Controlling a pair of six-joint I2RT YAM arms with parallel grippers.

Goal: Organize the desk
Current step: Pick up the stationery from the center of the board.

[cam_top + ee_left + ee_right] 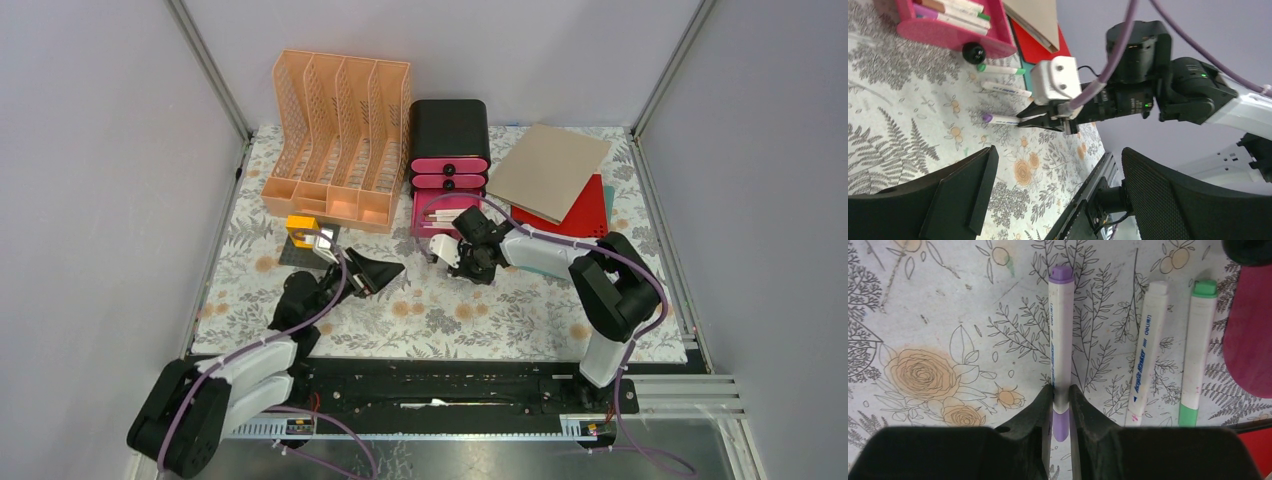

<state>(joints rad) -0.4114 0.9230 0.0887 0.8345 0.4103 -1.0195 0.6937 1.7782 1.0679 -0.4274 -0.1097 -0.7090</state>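
The desk [450, 310] is covered with a pale fern-and-flower cloth. My right gripper [452, 250] is shut on a white marker with purple ends [1060, 340], low at the cloth; the left wrist view shows this grip too [1040, 120]. Beside it lie a white marker [1148, 355] and a green-capped marker [1198, 350], parallel to it. An open pink drawer [435, 215] holding several markers sits just behind them. My left gripper [375, 272] is open and empty, its fingers [948, 200] spread wide above the cloth, left of the right gripper.
An orange slotted file rack [340, 130] stands at the back left, and a black drawer box with pink fronts [449, 140] beside it. A tan notebook [548, 165] lies on a red folder [585, 210] at the back right. A yellow object [300, 228] sits near the left gripper.
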